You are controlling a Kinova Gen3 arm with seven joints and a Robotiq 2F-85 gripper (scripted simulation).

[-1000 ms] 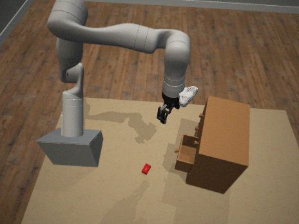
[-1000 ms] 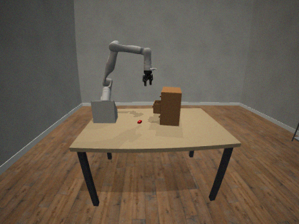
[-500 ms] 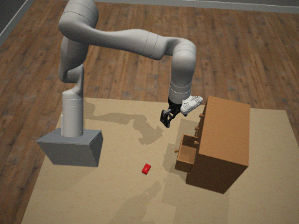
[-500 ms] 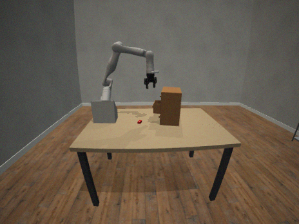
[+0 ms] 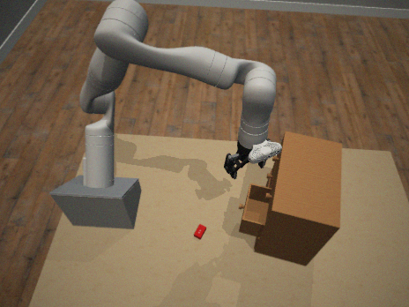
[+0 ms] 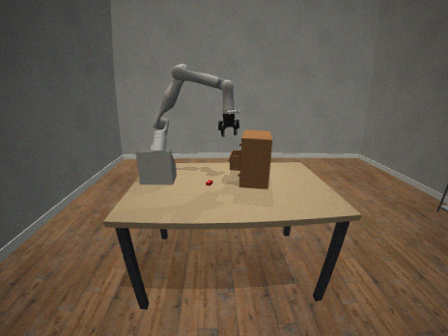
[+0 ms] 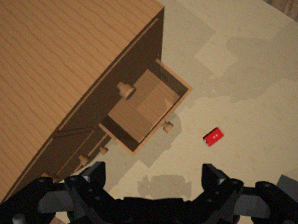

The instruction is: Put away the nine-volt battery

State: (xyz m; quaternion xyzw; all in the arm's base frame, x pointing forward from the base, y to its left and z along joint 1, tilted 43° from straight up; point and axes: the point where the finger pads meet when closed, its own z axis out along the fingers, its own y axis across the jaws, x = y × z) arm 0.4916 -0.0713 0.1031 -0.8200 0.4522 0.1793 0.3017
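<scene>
Gripper [image 5: 234, 168] [image 6: 229, 129] [image 7: 153, 173] hung open; red nine-volt battery [image 5: 200, 231] [image 6: 209, 182] [image 7: 213, 136] lay below it, toward counter's [image 5: 145, 282] [image 6: 232, 223] [image 7: 270, 65] near edge, long axis slightly oblique to that edge's perpendicular.

Gripper [image 5: 247, 168] [image 6: 229, 132] [image 7: 153, 173] shifted toward chest [image 5: 308, 176] [image 6: 256, 159] [image 7: 65, 60] and sank somewhat lower. Wrist turned, swinging pale bracket [image 5: 264, 151] [image 6: 234, 111] round. Upper arm links [image 5: 176, 59] [image 6: 203, 78] leaned farther toward chest side. Arm's shadow [image 5: 211, 183] on table moved along too.
</scene>
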